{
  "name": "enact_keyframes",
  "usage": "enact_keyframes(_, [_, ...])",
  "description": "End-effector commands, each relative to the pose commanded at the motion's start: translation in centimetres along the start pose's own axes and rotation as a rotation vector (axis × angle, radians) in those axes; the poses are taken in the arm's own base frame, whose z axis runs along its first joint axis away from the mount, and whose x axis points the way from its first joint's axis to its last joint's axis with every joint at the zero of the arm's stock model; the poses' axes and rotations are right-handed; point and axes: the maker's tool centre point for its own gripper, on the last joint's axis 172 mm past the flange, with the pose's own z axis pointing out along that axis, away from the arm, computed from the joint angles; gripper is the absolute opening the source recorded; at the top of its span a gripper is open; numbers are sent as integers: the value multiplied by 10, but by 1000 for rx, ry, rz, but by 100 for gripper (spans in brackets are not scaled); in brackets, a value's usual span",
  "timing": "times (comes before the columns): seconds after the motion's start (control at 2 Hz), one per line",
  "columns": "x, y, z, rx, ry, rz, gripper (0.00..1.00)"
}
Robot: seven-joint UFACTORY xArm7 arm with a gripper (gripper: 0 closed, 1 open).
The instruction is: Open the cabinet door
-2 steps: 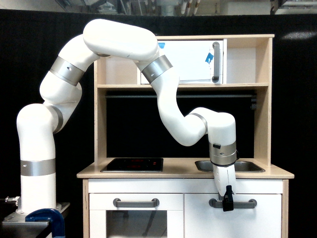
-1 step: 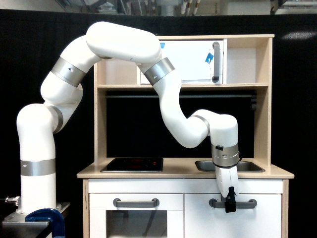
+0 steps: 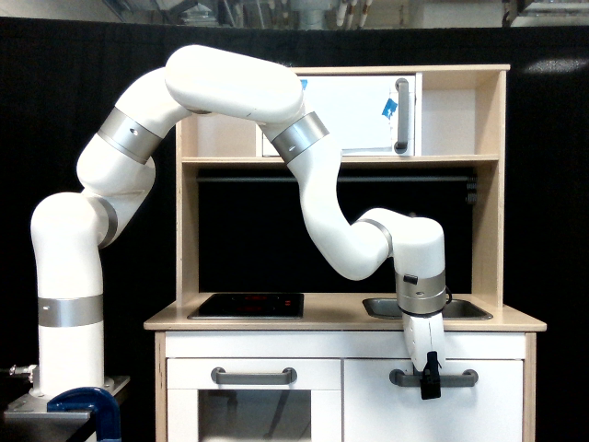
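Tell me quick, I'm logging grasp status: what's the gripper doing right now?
Gripper: at the grey bar handle of the cabinet door, but whether it is closed on the handle cannot be told from this view.

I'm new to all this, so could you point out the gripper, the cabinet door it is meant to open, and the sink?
gripper point(image 3: 429, 385): exterior view, dark tip at the handle.
cabinet door point(image 3: 488, 414): exterior view, bare white panel.
sink point(image 3: 465, 310): exterior view, metal rim.
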Motion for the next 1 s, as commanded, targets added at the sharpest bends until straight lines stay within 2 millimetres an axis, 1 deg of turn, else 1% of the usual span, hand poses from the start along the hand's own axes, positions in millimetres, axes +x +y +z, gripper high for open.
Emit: enact_keyframes(1.0, [0, 1, 0, 0, 0, 0, 100])
